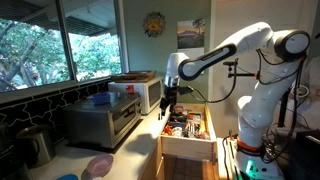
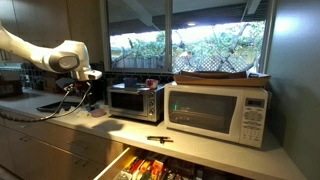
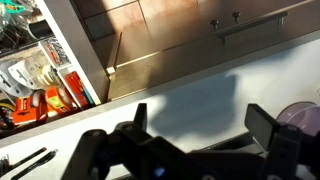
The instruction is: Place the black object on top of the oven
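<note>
While the gripper (image 2: 88,95) hangs at 9 o'clock from the oven (image 2: 137,100), its jaws spread and empty in the wrist view, the black object (image 2: 160,139) lies on the counter (image 2: 215,150) at 5 o'clock from the oven, just behind the open drawer (image 2: 150,167).

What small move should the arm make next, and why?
Probably shift the claw sideways toward the black object, which lies on the counter by the open drawer. The claw is open and empty and hovers over bare counter, away from the object, which is not yet on the oven.
</note>
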{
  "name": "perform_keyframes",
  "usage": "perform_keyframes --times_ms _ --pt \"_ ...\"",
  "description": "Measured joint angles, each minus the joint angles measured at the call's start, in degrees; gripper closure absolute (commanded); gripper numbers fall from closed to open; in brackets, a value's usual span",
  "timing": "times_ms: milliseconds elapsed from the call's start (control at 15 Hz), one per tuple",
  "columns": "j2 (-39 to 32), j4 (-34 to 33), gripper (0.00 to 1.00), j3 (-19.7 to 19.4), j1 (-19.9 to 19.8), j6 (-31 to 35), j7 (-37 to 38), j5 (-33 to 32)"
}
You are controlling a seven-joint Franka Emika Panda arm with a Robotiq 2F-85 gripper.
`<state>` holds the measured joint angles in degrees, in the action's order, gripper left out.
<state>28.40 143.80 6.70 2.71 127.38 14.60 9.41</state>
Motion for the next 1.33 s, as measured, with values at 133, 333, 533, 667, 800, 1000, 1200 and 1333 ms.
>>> perform_keyframes --times_ms 133,333,533,667,800,1000,1200,1333 --pt "0.0 0.0 0.00 0.0 0.0 0.0 0.0 0.0" --pt "0.0 0.0 0.00 0.0 0.0 0.0 0.0 0.0" --pt "-0.3 0.3 0.00 0.1 -2.4 4.1 4.8 -2.1" --pt "-1.3 0.6 0.00 -0.9 -5.8 7.9 6.9 -3.2" --pt "-2.8 0.9 0.00 -2.7 -9.7 11.3 8.3 -4.5" --pt "-6.0 1.0 0.00 -4.8 -15.4 15.9 11.5 -7.1" --pt "-9.4 1.1 0.00 -4.9 -22.3 20.7 16.5 -17.8" --pt "-11.2 0.9 0.00 -4.1 -26.5 21.1 19.0 -27.3"
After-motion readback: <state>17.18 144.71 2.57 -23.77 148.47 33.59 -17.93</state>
